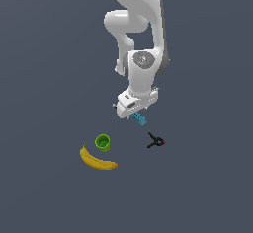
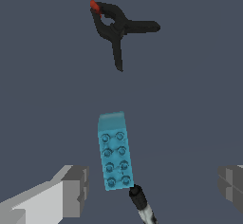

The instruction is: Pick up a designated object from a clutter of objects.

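Note:
The light-blue studded brick point(image 1: 140, 118) lies on the grey floor, partly hidden under my hand in the exterior view. In the wrist view the brick point(image 2: 115, 152) lies lengthwise between my two fingers, nearer one finger than the other, and touches neither. My gripper point(image 1: 129, 112) point(image 2: 154, 186) hangs just over the brick, open wide and empty. The rest of the clutter lies around it: the black clamp with a red tip point(image 1: 156, 140) point(image 2: 116, 26), the green cup point(image 1: 103, 142), the yellow banana point(image 1: 97, 160) and the thin dark tool point(image 2: 142, 208).
The thin dark tool's end touches or nearly touches the brick's end nearest the wrist camera. The clamp lies apart from the brick's other end. The cup and banana lie together toward the exterior view's left, well away from the brick.

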Robot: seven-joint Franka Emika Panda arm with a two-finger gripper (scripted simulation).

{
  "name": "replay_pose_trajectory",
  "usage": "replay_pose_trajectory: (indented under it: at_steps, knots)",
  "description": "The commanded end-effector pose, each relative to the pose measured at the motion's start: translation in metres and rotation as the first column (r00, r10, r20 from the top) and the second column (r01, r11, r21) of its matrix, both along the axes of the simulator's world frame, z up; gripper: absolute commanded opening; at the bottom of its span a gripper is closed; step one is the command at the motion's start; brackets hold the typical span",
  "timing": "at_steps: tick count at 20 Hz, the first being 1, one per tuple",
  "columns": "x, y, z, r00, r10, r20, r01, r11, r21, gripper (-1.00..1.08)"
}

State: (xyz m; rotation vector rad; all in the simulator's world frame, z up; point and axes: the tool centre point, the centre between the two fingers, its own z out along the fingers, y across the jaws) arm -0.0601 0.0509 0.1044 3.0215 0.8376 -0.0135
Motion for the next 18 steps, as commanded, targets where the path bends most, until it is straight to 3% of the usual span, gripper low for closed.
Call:
replay_pose_trajectory:
  at_steps: [1,9,18]
  knots:
    - [-0.009,0.005,-0.012,0.999,0.047,0.003,-0.047,0.999,0.002,1.00]
    - [-0.026,0.014,-0.031,0.992,0.128,0.006,-0.128,0.992,0.008,1.00]
    - [-0.027,0.014,-0.038,0.991,0.130,0.006,-0.130,0.991,0.008,1.00]
